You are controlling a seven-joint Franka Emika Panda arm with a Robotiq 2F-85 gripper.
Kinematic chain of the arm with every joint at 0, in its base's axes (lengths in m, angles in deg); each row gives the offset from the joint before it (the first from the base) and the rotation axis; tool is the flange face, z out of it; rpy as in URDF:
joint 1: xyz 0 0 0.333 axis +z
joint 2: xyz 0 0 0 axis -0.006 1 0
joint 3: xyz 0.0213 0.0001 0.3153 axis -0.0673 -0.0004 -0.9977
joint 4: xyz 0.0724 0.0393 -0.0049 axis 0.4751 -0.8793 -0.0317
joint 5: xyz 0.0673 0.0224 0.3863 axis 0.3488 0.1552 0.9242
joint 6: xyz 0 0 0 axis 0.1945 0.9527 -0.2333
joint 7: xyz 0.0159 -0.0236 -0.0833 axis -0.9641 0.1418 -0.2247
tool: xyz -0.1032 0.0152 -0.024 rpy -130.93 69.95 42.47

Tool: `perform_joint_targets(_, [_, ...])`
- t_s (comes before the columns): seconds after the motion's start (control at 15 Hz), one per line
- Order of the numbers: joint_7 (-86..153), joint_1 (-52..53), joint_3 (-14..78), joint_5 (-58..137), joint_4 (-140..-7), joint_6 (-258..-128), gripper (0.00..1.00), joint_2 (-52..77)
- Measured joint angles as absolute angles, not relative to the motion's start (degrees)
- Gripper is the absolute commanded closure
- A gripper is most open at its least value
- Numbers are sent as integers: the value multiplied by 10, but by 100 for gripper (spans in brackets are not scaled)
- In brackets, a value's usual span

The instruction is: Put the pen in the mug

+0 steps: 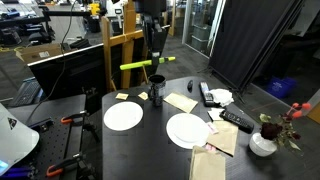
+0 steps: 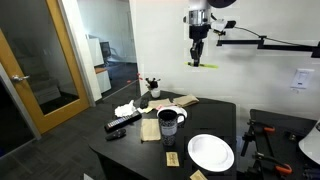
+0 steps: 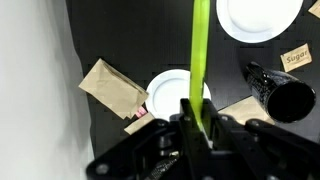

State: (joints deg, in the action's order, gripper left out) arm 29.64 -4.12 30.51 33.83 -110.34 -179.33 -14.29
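A Franka arm is holding the pen [image 1: 135,65] high above a dark table [image 1: 150,150] in both exterior views. The gripper [image 1: 154,58] is clamping the yellow-green pen partway along its length, with the rest of it sticking out level to both sides. In an exterior view the pen [image 2: 203,65] is hanging well above everything on the table [image 2: 215,115], against a pale wall.

From the wrist view, the gripper [image 3: 197,125] is pinching the pen [image 3: 198,50] between its fingers, and the shaft is running straight up the frame, crossing over a white plate [image 3: 172,90].

The mug [image 1: 156,92] is standing upright on the table, well below the gripper, between a plate [image 1: 123,116] and a tan napkin [image 1: 181,101]. In the wrist view the mug [image 3: 280,90] is showing off to the right of the pen, apart from it, near a sugar packet [image 3: 297,57]. In an exterior view the mug [image 2: 168,123] is sitting just behind a plate [image 2: 210,152].

A brown bag [image 3: 115,87] is lying beside the plate, a remote [image 1: 237,120] is resting further along the table, and a white vase [image 1: 263,143] with flowers is standing near the corner.
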Motion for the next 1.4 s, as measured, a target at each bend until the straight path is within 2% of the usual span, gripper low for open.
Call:
perform_joint_targets(0.6, [296,-41,305,338,-1103,-1792,85,-141])
perform_joint_targets(0.67, [296,-41,305,338,-1103,-1792,96,-141])
perform_joint_targets(1.0, [286,-39,304,355,-1107,-1797,96,-136])
perform_joint_targets(1.4, [195,-23,305,464,-1126,-1852,96,-117])
